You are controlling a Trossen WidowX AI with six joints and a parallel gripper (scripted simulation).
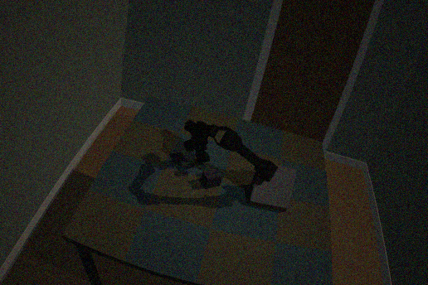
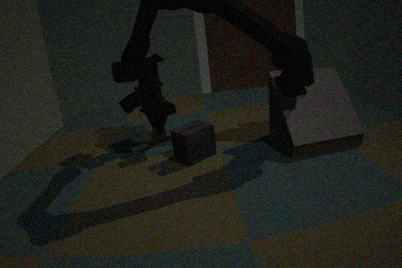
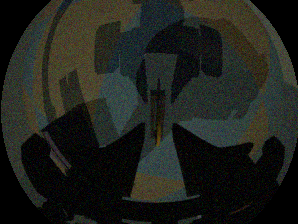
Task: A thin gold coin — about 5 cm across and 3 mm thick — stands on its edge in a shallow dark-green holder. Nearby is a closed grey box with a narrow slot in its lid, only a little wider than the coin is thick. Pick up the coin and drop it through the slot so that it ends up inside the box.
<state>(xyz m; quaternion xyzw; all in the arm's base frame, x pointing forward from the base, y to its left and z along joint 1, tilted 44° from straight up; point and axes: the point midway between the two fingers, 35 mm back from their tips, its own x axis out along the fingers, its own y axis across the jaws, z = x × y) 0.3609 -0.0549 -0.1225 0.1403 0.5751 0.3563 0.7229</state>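
Observation:
The scene is very dark. The gold coin point(image 3: 158, 121) shows edge-on in the wrist view as a thin upright line between my fingers, with the dark holder point(image 3: 184, 48) beyond it. My gripper point(image 3: 158, 125) point(image 2: 158, 130) point(image 1: 201, 157) is partly open and low over the holder, one finger on each side of the coin, not closed on it. The grey box point(image 2: 193, 142) point(image 1: 211, 179) stands just right of the gripper in the exterior view, with the slot point(image 2: 195, 125) in its lid. The coin and the holder are too dark to make out in the top and exterior views.
The arm's base stands on a pale raised block point(image 2: 322, 113) point(image 1: 276, 188) to the right of the box. The table point(image 2: 298, 202) has coloured patches and long arm shadows. Walls rise behind and to the left.

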